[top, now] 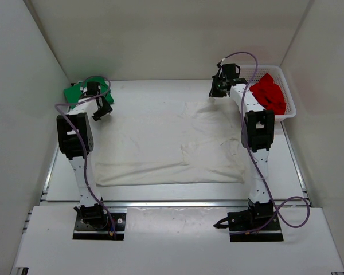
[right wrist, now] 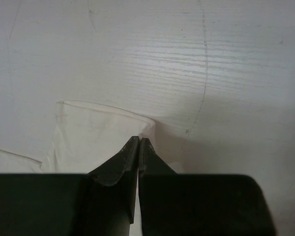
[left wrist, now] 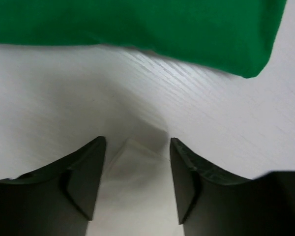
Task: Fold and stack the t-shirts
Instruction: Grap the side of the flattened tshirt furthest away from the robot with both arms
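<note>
step: laying white shirt flat on worktop for first fold | left hand parted over its corner, holding nothing | right hand closed tight at far corner, hold unclear | next: i pinch both corners, fold

A white t-shirt lies spread across the counter between the arms, the left hand over its far left corner beside a folded green t-shirt, the right hand at its far right corner near a mesh basket holding a red t-shirt.
</note>
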### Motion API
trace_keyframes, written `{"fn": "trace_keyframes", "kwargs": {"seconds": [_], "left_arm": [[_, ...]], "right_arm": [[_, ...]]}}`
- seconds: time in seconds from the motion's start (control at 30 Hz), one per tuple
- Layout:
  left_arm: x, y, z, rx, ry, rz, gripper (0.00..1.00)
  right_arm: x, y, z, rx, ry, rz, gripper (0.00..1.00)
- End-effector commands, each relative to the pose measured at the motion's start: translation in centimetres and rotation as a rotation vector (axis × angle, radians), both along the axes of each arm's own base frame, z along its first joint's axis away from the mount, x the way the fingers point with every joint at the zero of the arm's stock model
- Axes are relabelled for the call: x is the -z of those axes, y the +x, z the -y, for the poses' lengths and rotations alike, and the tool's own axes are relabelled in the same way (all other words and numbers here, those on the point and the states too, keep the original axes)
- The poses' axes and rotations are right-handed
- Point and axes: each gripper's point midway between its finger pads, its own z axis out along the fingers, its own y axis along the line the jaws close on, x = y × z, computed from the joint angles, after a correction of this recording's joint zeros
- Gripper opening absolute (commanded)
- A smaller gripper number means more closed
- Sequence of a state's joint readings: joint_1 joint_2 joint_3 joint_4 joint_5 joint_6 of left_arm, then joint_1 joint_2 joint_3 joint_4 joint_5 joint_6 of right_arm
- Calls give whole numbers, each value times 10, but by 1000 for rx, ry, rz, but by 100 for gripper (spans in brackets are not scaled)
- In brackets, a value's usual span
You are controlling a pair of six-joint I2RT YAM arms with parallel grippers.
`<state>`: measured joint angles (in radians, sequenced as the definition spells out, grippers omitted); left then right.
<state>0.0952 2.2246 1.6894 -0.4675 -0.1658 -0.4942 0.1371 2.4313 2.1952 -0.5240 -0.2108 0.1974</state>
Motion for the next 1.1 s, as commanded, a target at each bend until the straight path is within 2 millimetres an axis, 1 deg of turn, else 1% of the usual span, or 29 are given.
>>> {"fn": "trace_keyframes", "kwargs": {"seconds": [0.0,0.03,0.07,0.1,0.13,0.17,0.2,0.23,0.27,0.3,0.33,0.43,0.5,0.53,0.57,0.6,0.63,0.7,0.73,0.77,0.8,0.83,0.87,0.9,0.93,0.97,1.0,1.03,1.07], "left_arm": [[-29,0,-4,-9,25,49,63],[-29,-1,-6,-7,44,34,54],[-27,0,-5,5,46,21,52],[-20,-4,-5,10,54,-13,52],[-19,-7,-4,19,54,-30,50],[-11,-9,-6,19,58,-53,49],[-13,-10,-7,20,68,-51,49],[-6,-13,-7,18,66,-67,46],[-8,-14,-5,13,65,-63,45],[-5,-17,-6,11,63,-73,44],[-8,-16,-5,17,63,-57,43],[-9,-16,-2,20,73,-57,40],[-7,-14,2,26,66,-62,39],[-8,-12,3,30,66,-57,38],[-6,-12,4,32,63,-63,32],[-8,-9,5,33,62,-55,27],[-9,-8,8,35,59,-50,24],[-10,-7,4,26,55,-42,12],[-13,-6,7,32,55,-35,10],[-15,-4,8,39,57,-28,3],[-15,-5,5,23,74,-29,0],[-20,-3,4,17,81,-18,0],[-21,-4,6,22,76,-16,0],[-28,-2,6,26,73,2,0],[-28,-4,9,29,69,2,0],[-29,-7,9,20,60,11,0],[-41,-4,11,28,45,48,0],[-45,-4,12,35,40,64,0],[-46,-9,15,34,30,64,0]], "right_arm": [[-39,0,-11,-34,6,78,0],[-40,0,-8,-29,3,79,0],[-39,0,-8,-26,-1,79,0],[-43,0,-7,-26,-3,82,0],[-41,1,-10,-29,7,83,0],[-47,1,-12,-31,17,93,0],[-48,1,-9,-28,21,94,0],[-47,1,-10,-25,30,91,0],[-53,3,-7,-24,26,106,0],[-55,3,-8,-27,32,110,1],[-53,2,-8,-27,35,104,0],[-58,3,-7,-28,42,112,0],[-53,0,-13,-42,40,101,0],[-53,-1,-13,-39,39,97,0],[-54,0,-12,-43,25,107,0],[-55,0,-13,-46,28,110,0],[-56,-1,-16,-53,29,110,0],[-56,-2,-17,-59,32,106,0],[-61,-3,-18,-61,31,115,0],[-66,-5,-24,-77,34,123,0],[-67,-6,-23,-70,33,118,0],[-60,-10,-25,-79,37,95,1],[-68,-12,-24,-85,47,100,0],[-66,-15,-22,-80,68,75,0],[-63,-20,-23,-83,80,49,0],[-66,-28,-24,-91,106,31,0],[-65,-32,-22,-92,129,21,0],[-72,-38,-23,-96,147,27,0],[-74,-51,-24,-98,158,15,0]]}}
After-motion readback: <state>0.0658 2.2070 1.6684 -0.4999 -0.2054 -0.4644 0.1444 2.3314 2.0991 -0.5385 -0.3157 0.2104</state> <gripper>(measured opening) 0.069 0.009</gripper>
